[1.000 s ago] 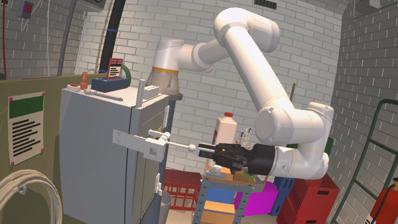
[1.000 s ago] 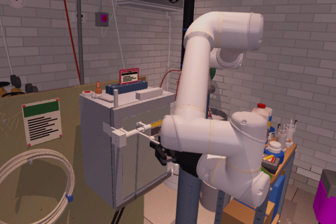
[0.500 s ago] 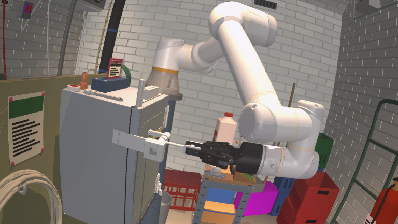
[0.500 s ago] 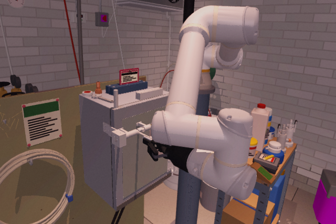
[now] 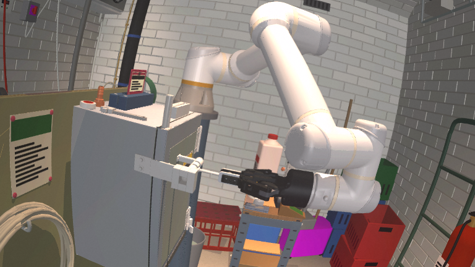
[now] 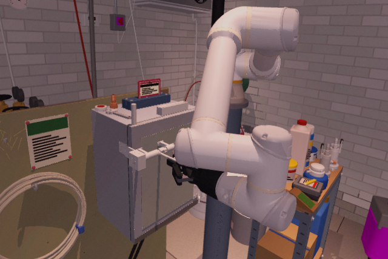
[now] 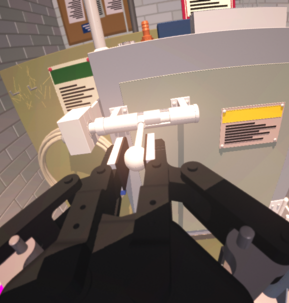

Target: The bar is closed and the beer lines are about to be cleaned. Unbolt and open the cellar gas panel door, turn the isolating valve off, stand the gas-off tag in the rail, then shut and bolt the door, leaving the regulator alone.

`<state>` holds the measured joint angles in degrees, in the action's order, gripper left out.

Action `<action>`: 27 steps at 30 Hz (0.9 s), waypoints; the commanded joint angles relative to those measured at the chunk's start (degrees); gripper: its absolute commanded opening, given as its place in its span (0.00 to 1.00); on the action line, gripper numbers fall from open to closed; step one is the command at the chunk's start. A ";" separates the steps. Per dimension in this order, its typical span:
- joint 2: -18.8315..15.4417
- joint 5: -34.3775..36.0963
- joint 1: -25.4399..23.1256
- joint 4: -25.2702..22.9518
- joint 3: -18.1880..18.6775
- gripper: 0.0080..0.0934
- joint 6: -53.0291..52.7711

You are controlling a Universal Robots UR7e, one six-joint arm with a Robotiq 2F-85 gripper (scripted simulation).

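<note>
The isolating valve and regulator are hidden behind the closed panel door [image 7: 207, 147] of the grey gas cabinet [image 5: 115, 183]. A white slide bolt [image 7: 142, 118] runs across the door's left edge into its keeper block [image 7: 75, 131]. The bolt's thin handle sticks out toward me and ends in a round knob [image 7: 135, 161]. My gripper [image 7: 133, 151] is level with the handle and is closing around the knob, which sits between its finger pads. The red gas-off tag [image 5: 137, 81] stands in a blue holder [image 5: 131, 99] on top of the cabinet.
The arm's pedestal post [image 6: 219, 215] stands close to the door's right side. A cluttered shelf cart [image 6: 308, 193] with bottles, red crates [image 5: 371, 236] and a magenta bin are further right. A coiled hose [image 6: 40, 212] hangs on the olive board to the left.
</note>
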<state>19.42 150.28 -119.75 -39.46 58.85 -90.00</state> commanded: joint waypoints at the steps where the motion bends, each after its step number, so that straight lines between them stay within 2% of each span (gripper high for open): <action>1: 0.06 -0.01 0.01 0.02 -0.01 0.12 0.00; 7: 0.06 -0.01 0.01 0.02 -0.01 0.00 0.00; 27: 0.72 -0.30 -0.28 -0.85 1.52 0.00 0.00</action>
<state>20.13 150.47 -120.03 -40.56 60.29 -89.99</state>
